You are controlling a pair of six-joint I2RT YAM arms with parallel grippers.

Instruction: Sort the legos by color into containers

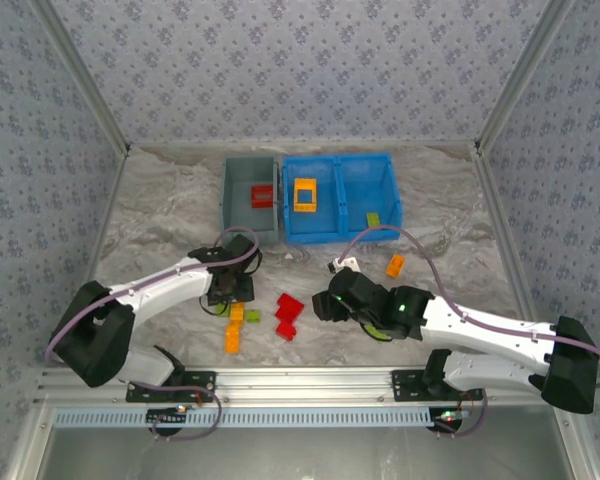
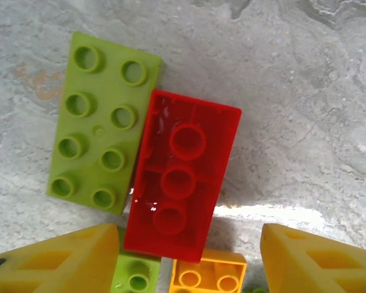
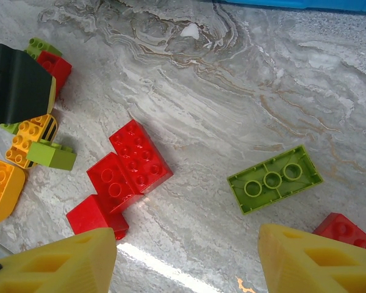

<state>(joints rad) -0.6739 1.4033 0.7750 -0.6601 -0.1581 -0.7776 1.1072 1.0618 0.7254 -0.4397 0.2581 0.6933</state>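
The gray bin [image 1: 232, 205] holds a red lego [image 1: 263, 196]. The blue bin [image 1: 341, 236] has an orange lego [image 1: 305, 195] in its left compartment and a green one [image 1: 373, 219] in its right. My left gripper [image 1: 230, 291] [image 2: 186, 268] is open, low over an upside-down red brick [image 2: 182, 174] whose near end lies between the fingers, beside a green plate [image 2: 100, 122]. An orange brick [image 2: 208, 278] lies below it. My right gripper [image 1: 325, 305] [image 3: 186, 262] is open over bare table, between red bricks [image 3: 128, 171] and an upside-down green plate [image 3: 274, 179].
An orange lego [image 1: 394, 265] lies alone on the table right of centre. More orange bricks [image 1: 234, 335] and a small green one [image 1: 253, 316] sit near the front, left of the red cluster [image 1: 288, 315]. Another red brick [image 3: 344, 232] is by my right finger.
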